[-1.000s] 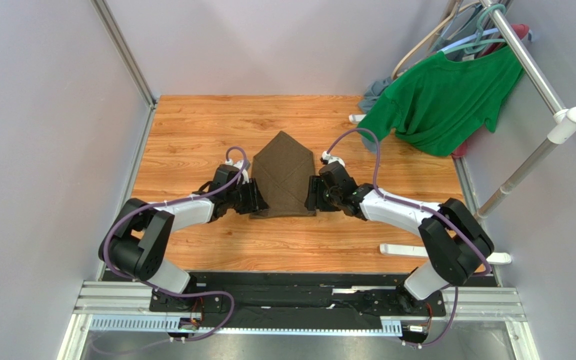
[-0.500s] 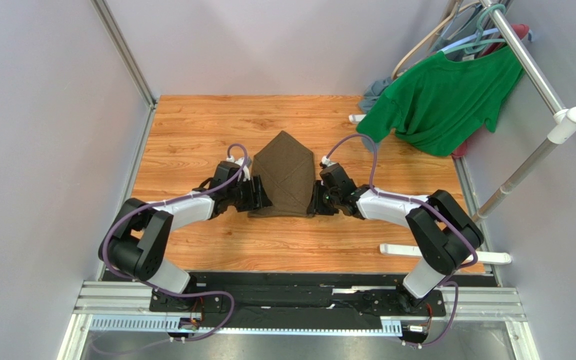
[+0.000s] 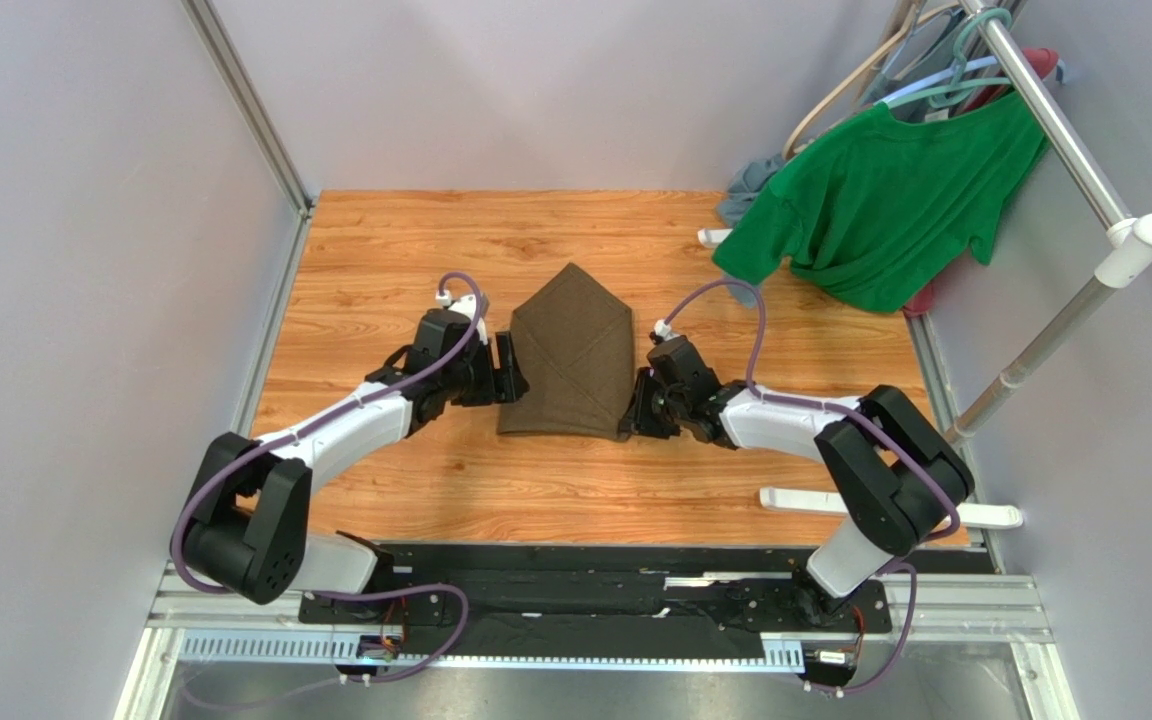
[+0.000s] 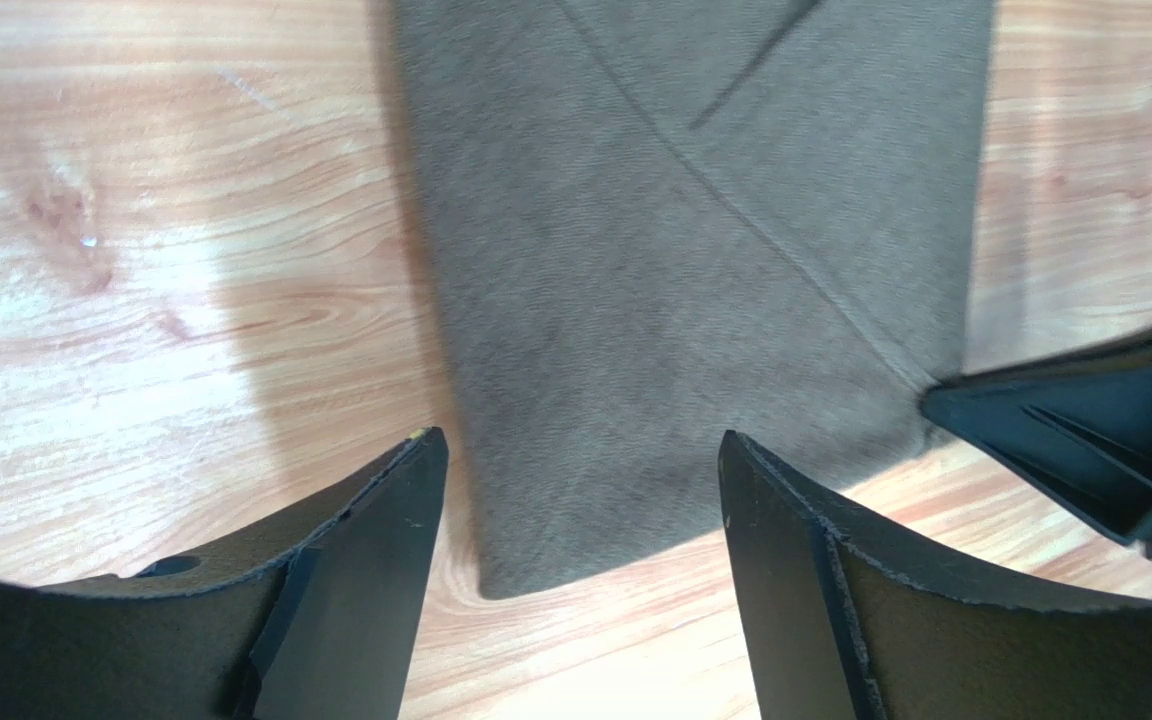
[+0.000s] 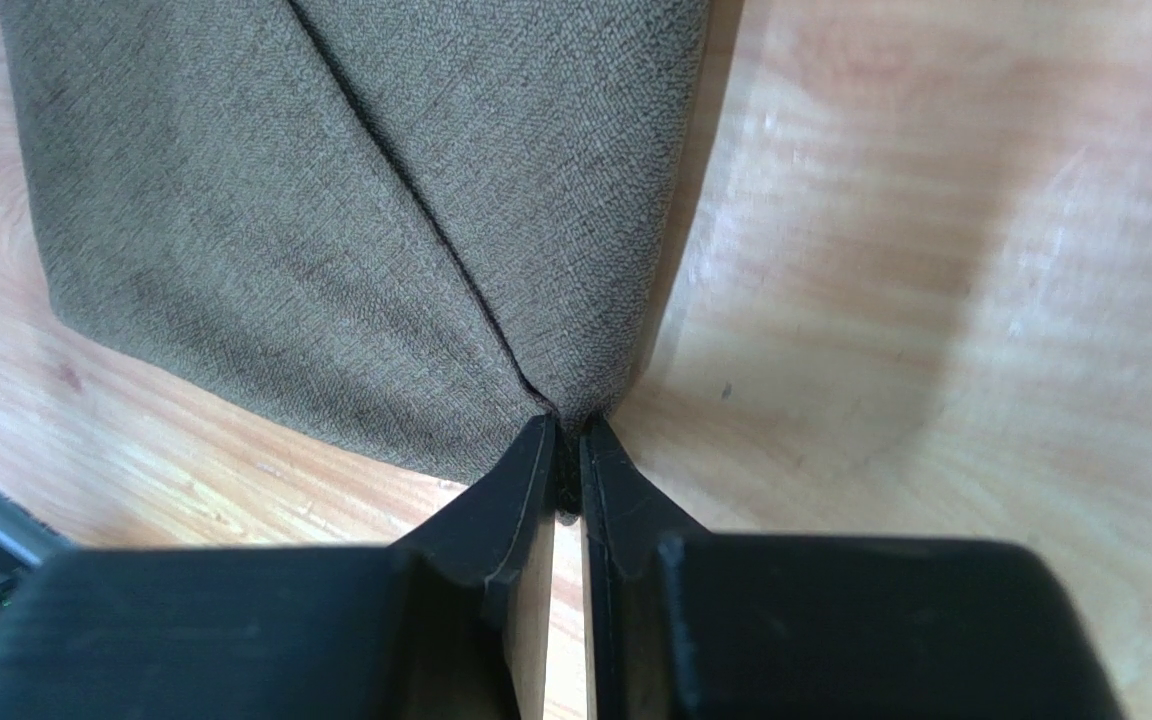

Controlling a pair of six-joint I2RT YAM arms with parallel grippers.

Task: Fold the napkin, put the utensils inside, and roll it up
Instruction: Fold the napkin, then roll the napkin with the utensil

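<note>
The right tool (image 5: 567, 450) has its fingers pressed together, pinching the near right corner of the napkin (image 5: 342, 225). The left tool (image 4: 579, 450) is spread wide, and its fingers are at the napkin's left edge; whether they touch the cloth cannot be told. The folded napkin lies flat mid-table (image 3: 387, 240), its point facing away. Both wrist views cut off its far part. From above, both tools' fingertips are hard to make out.
</note>
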